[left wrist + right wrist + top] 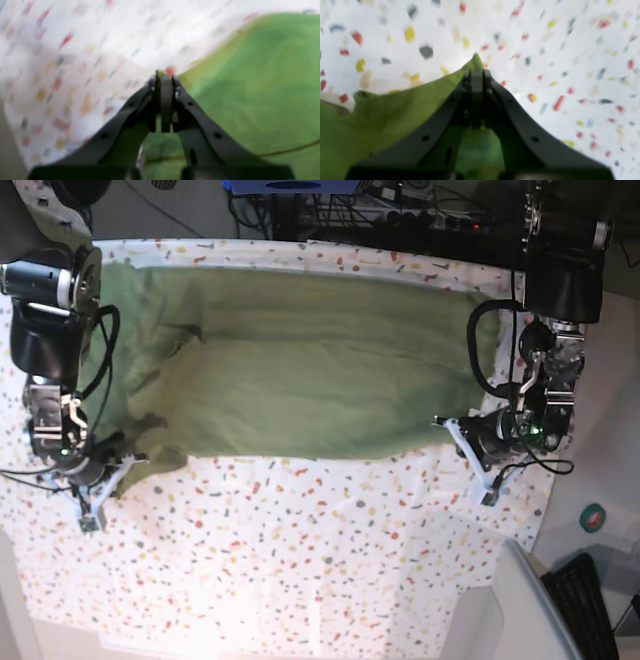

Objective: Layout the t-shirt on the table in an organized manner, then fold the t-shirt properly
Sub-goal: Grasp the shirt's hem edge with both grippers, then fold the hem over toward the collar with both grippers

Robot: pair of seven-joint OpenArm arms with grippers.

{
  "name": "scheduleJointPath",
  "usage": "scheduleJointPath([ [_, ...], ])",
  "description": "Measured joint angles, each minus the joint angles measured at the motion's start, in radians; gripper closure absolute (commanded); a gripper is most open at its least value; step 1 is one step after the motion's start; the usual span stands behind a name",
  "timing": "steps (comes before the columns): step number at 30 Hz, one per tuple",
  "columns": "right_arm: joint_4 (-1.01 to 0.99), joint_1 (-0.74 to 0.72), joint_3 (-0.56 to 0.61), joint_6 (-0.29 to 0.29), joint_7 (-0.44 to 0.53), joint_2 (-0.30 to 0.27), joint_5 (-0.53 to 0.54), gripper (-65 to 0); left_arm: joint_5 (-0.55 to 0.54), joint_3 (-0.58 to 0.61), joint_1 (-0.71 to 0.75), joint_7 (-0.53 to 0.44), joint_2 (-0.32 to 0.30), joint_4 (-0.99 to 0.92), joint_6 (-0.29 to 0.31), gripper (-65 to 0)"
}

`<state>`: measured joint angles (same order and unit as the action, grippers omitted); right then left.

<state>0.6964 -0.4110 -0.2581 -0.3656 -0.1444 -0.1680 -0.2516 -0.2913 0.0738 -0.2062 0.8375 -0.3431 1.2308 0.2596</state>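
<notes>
Currently stretched across table: olive t-shirt, soft, light, drapes easily. Left end effector and right end effector both clamped on opposite hem corners; sensible grip points.

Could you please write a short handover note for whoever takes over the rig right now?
Left gripper: shut on the t-shirt at one near-edge corner.
Right gripper: shut on the t-shirt at the other near-edge corner.
The t-shirt lies stretched across the far half of the table, with wrinkles near the right arm's end.
Done: mostly spread out.
Left: smooth it, then fold.
</notes>
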Motion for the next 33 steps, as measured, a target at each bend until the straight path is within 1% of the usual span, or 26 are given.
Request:
scheduleJointPath([
  [3,0.084,0.042,0.001,-0.002,-0.012,0.003,0.004,0.0,-0.002,0.0,0.01,0.002,0.0,0.03,0.003,0.0],
  [5,0.138,0.064,0.001,-0.002,-0.059,0.003,0.0,0.0,-0.01,-0.001,0.013,-0.011,0.009,0.039,0.003,0.0],
  [8,0.23,0.111,0.001,-0.002,-0.066,0.0,0.0,0.0,-0.013,-0.005,0.04,-0.003,0.007,0.055,0.003,0.0],
  [9,0.256,0.124,0.003,-0.002,-0.068,0.002,0.0,0.0,-0.006,-0.006,0.053,0.009,0.002,0.076,0.003,0.0],
  [12,0.316,0.153,0.003,-0.003,-0.066,0.005,0.003,0.0,-0.004,-0.007,0.058,0.122,-0.001,0.175,0.003,0.0],
  [14,0.365,0.183,0.002,-0.003,-0.065,0.004,0.004,0.0,-0.009,-0.008,0.051,0.158,0.004,0.257,0.003,0.0],
  [17,0.438,0.244,0.003,-0.002,-0.069,0.001,0.0,0.0,-0.016,-0.008,0.089,0.159,0.005,0.364,0.003,0.0],
  [21,0.493,0.313,0.0,-0.003,-0.067,0.015,0.002,0.0,-0.004,-0.01,0.166,0.177,0.005,0.417,0.003,0.0],
  [24,0.513,0.354,0.001,-0.003,-0.066,0.024,0.002,0.0,-0.022,-0.084,0.211,0.171,0.011,0.436,0.007,0.0],
  [26,0.547,0.396,0.0,-0.003,-0.068,0.022,0.0,0.0,-0.006,-0.138,0.239,0.173,0.004,0.436,0.003,0.0],
  [28,0.599,0.44,-0.001,-0.001,-0.072,0.024,-0.005,0.0,0.0,-0.164,0.256,0.175,0.002,0.438,0.003,0.0],
  [30,0.651,0.473,-0.002,-0.002,-0.101,0.042,-0.004,0.0,-0.002,-0.162,0.272,0.176,0.003,0.443,0.003,0.0],
  [33,0.722,0.504,0.001,-0.002,-0.195,0.059,0.003,0.0,-0.015,-0.155,0.294,0.173,0.008,0.446,0.007,0.0],
])
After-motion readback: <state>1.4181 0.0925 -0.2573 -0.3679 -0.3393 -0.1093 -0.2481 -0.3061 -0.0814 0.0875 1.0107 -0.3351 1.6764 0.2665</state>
